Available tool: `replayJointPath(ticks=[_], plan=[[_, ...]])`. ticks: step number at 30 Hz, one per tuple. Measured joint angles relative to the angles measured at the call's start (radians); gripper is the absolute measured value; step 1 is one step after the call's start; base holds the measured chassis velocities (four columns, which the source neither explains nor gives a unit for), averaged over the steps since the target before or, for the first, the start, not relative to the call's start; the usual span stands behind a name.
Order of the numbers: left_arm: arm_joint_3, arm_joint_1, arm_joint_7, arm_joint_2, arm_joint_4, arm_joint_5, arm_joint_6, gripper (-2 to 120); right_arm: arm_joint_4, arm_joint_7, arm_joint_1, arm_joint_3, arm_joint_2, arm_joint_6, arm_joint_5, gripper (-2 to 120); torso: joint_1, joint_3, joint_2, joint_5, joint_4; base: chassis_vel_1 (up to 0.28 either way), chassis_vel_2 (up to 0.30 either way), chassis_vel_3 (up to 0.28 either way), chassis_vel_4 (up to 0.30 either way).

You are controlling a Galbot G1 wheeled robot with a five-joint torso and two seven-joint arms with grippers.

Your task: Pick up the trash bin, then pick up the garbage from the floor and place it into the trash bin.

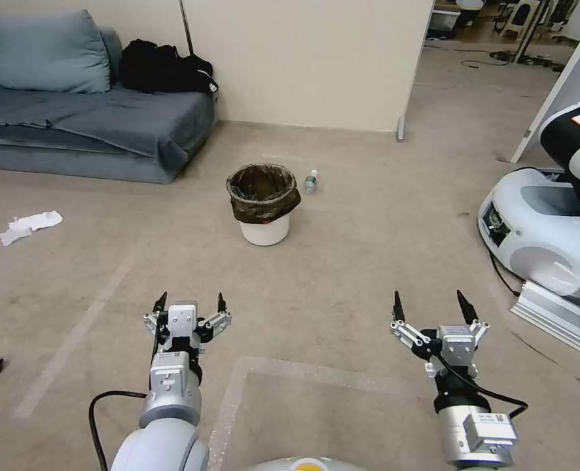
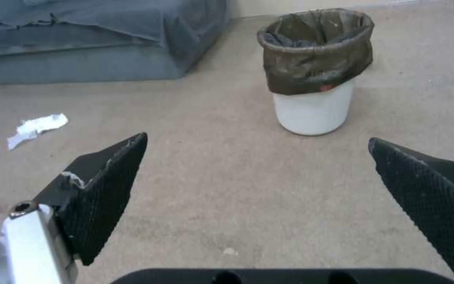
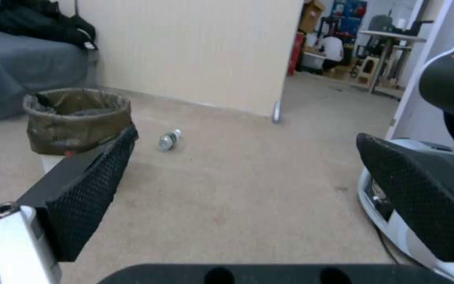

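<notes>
Beige carpeted floor [image 1: 342,275] runs from a grey-blue sofa [image 1: 93,124] on the left to a cream partition wall [image 1: 309,59] behind. The trash bin [image 1: 264,203], a white bucket with a dark bag folded over its rim, stands upright mid-floor; a plastic bottle [image 1: 310,181] lies just beside it. Crumpled white tissue [image 1: 29,226] lies well apart near the sofa. Another white robot [image 1: 552,222] crowds the right edge. The left claw [image 1: 190,302] and right claw [image 1: 431,304] hover low, fingers spread apart, open carpet between them and the bin.
</notes>
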Motion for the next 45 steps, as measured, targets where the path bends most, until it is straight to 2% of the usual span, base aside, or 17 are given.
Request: replayJointPath(ticks=[40,45], plan=[[0.02,-0.001,-0.024,-0.006,0.008,0.022,0.002,100,-0.022,-0.051,-0.001,0.01,0.0,0.053,-0.014,100,0.0,0.0,0.0,0.0002,0.0002,-0.241,0.238,0.243,-0.238],[0.021,-0.001,-0.024,-0.007,0.009,0.024,0.001,100,-0.039,-0.058,0.001,0.008,0.0,0.11,-0.014,100,0.0,0.0,0.0,0.0002,0.0,-0.119,0.11,0.105,-0.105]])
